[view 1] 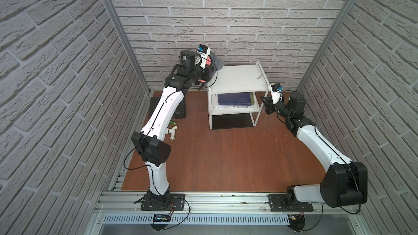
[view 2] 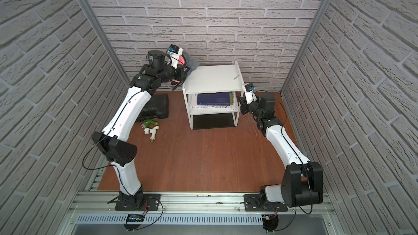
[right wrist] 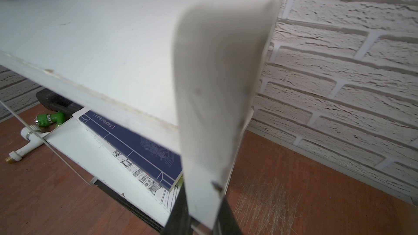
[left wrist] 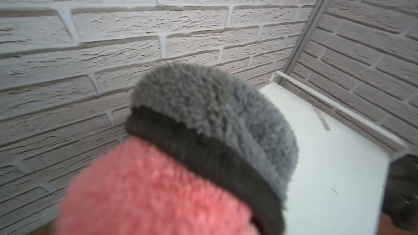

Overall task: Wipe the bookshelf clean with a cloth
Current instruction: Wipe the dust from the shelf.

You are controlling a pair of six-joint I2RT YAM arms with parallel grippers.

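Bookshelf [view 1: 237,79] stands at the back of the wooden table [view 1: 226,154], near the brick wall. Left gripper [view 1: 209,68] is clenched on a fluffy cloth [left wrist: 203,114], grey with a pink side, held at the far left corner of the shelf's top board. Right gripper [right wrist: 201,220] is pinched tight on the white side panel at the shelf's right end. A blue book [right wrist: 135,145] lies on the middle shelf. Beyond the left arm sit a black case [view 2: 156,109] and 2 taps [view 2: 150,127], 1 green and 1 white.

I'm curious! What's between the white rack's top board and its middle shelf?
A dark blue book lying on a white book with black drawings. Both top views and the right wrist view show them.
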